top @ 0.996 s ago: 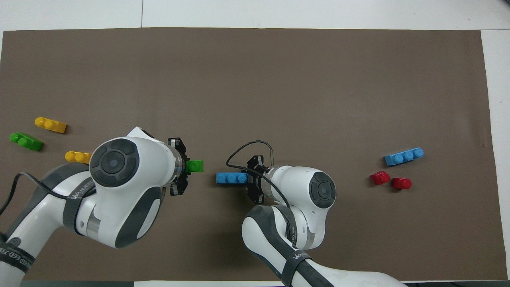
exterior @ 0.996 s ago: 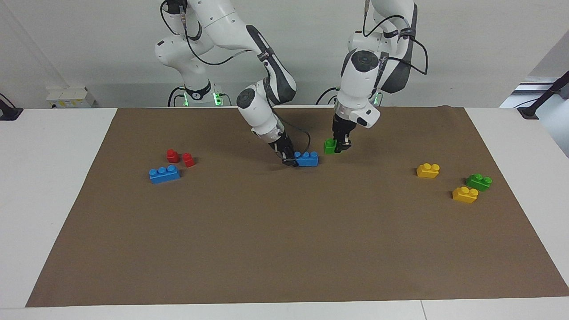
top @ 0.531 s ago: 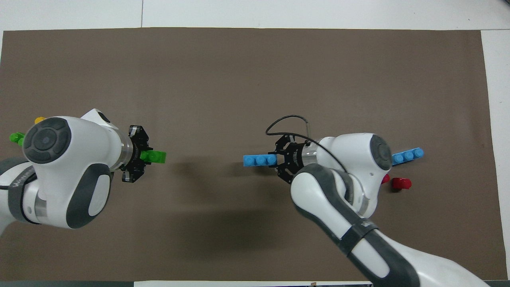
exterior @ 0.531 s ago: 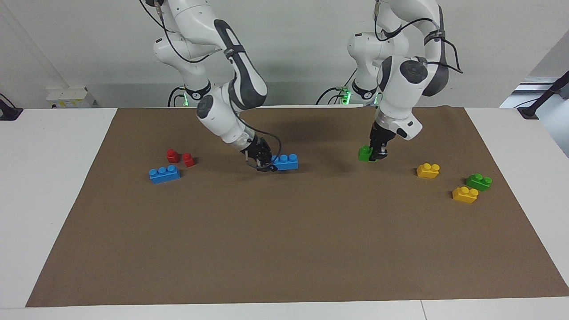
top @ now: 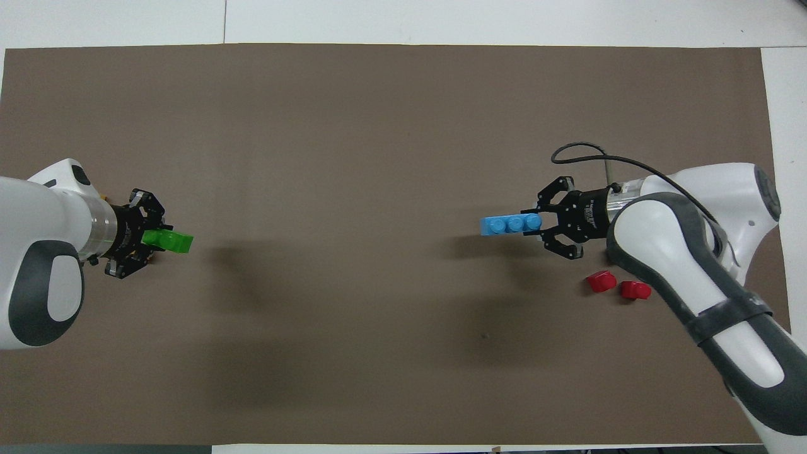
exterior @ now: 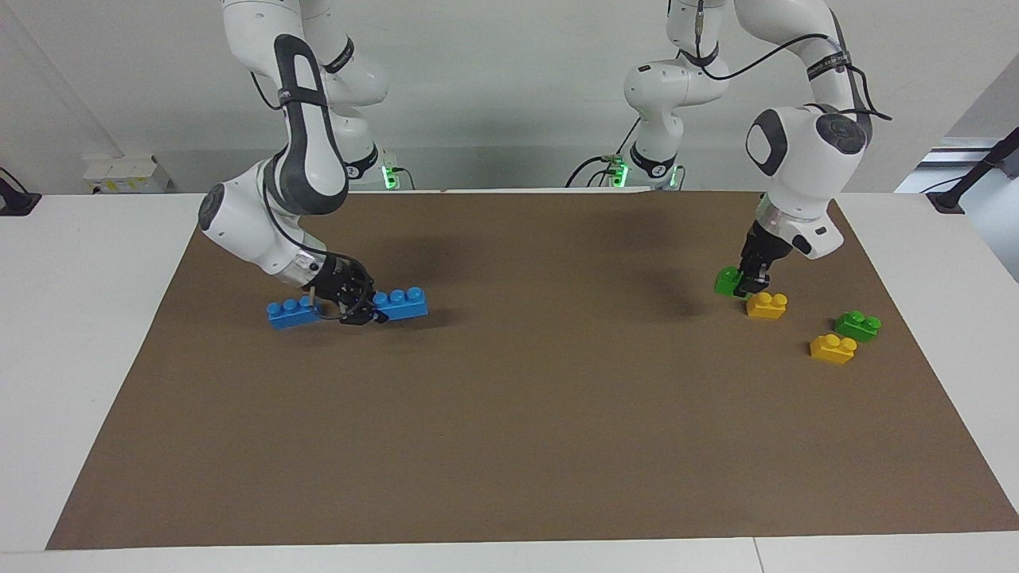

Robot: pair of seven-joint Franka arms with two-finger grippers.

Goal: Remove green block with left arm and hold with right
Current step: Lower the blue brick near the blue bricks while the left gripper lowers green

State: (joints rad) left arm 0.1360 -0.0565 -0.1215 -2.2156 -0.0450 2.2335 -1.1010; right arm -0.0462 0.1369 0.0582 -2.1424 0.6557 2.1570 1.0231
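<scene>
- Jaws of the left gripper (exterior: pixel 747 280): pinching the green block (exterior: pixel 728 281), carried low over the surface (exterior: pixel 509 446) at the left arm's end, just above a yellow brick (exterior: pixel 767 305).
- Jaws of the right gripper (exterior: pixel 357 306): clamped on one end of a blue three-stud brick (exterior: pixel 402 303), held at the right arm's end beside a second blue brick (exterior: pixel 291 311); two red pieces (top: pixel 618 285) nearby in the overhead view.
- Green block, handling: likely light, rigid, smooth plastic; best gripped across opposite flat side walls, below the studs, to resist slipping.
- Further loose pieces: another green brick (exterior: pixel 857 325) and yellow brick (exterior: pixel 833 348), resting close together.
</scene>
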